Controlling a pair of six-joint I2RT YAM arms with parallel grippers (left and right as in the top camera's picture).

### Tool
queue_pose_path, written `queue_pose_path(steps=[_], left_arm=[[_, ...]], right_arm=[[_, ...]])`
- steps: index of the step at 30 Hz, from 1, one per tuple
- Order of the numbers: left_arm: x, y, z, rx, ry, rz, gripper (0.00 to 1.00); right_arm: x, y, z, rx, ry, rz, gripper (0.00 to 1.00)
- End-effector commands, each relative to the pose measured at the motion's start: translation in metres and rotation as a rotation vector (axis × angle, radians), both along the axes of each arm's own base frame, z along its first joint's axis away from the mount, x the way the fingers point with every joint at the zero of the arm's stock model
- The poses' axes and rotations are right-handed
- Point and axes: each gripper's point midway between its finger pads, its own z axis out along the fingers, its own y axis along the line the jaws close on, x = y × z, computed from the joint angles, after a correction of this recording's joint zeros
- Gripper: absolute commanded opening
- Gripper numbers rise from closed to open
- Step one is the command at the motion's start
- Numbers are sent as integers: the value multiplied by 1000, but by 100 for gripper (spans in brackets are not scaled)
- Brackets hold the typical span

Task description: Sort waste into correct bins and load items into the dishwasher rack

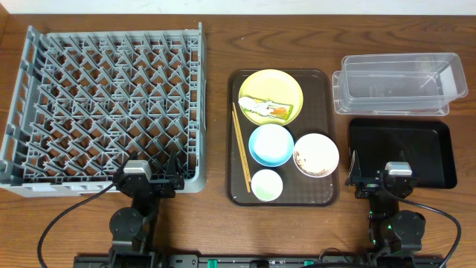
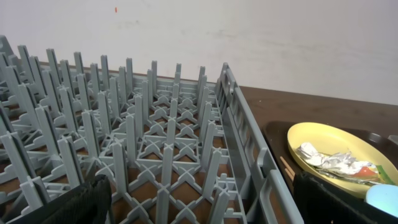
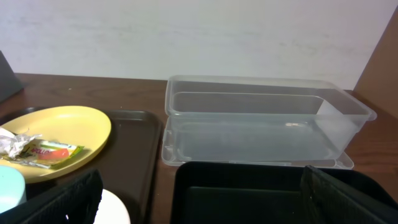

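Note:
A brown tray [image 1: 321,82] holds a yellow plate [image 1: 286,85] with crumpled wrappers [image 1: 266,109], a blue bowl [image 1: 271,144], a white bowl with food residue [image 1: 316,155], a small white cup [image 1: 267,185] and wooden chopsticks [image 1: 239,145]. The grey dishwasher rack [image 1: 104,104] is at the left and holds nothing. My left gripper [image 1: 172,176] is open and empty over the rack's near right corner [image 2: 261,168]. My right gripper [image 1: 355,173] is open and empty over the black bin's [image 1: 405,149] near left edge. The plate and wrappers also show in both wrist views [image 2: 333,158] [image 3: 37,150].
A clear plastic bin [image 1: 398,78] on its lid stands at the back right, behind the black bin; it also shows in the right wrist view [image 3: 261,121]. Bare wooden table lies between rack and tray and along the front edge. Arm cables run near the front.

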Motion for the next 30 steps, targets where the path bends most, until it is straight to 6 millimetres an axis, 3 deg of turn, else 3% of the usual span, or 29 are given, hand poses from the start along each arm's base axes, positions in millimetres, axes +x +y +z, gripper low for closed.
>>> queue_pose_path(steps=[1, 23, 30], left_arm=[[-1, 7, -15, 2, 52, 38, 95], [-1, 7, -15, 2, 52, 38, 95], [-1, 7, -15, 2, 52, 37, 95]], right_arm=[[0, 1, -1, 6, 1, 2, 99], [0, 1, 0, 7, -3, 3, 99], [0, 1, 0, 86, -6, 0, 99]])
